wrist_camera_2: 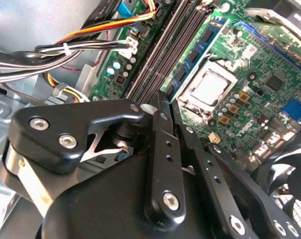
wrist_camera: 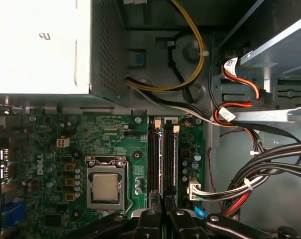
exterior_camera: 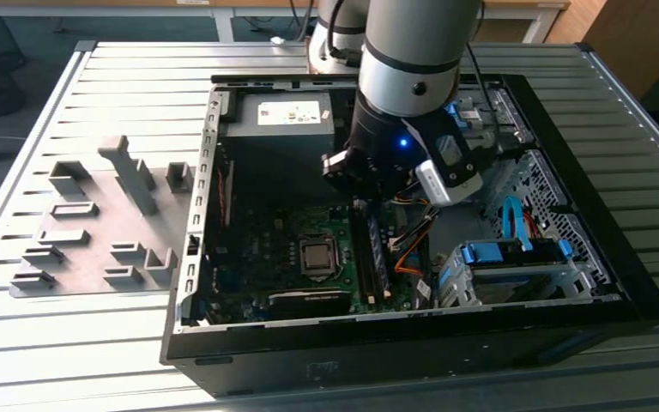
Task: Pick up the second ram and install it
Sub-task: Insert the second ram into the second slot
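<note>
In the exterior view my arm reaches down into an open computer case (exterior_camera: 209, 189), and the gripper (exterior_camera: 364, 199) hangs over the far end of the memory slots. A blue ram stick with dark chips (wrist_camera_2: 192, 57) stands upright in the slot nearest the CPU socket (wrist_camera_2: 210, 87); it also appears in the exterior view (exterior_camera: 377, 257). I take this stick for the second ram. The gripper (wrist_camera_2: 159, 99) is shut, fingers pressed together, tips right at that stick's end. Contact cannot be told. In the first wrist view the gripper (wrist_camera: 165, 200) sits over the dark slot rows (wrist_camera: 160, 159).
A silver power supply (wrist_camera: 36, 45) fills one corner of the case. Black, yellow and red cables (wrist_camera_2: 65, 50) run close beside the slots. A drive cage with blue latches (exterior_camera: 513, 257) stands at the exterior view's right. Grey bracket blocks (exterior_camera: 100, 223) lie outside the case.
</note>
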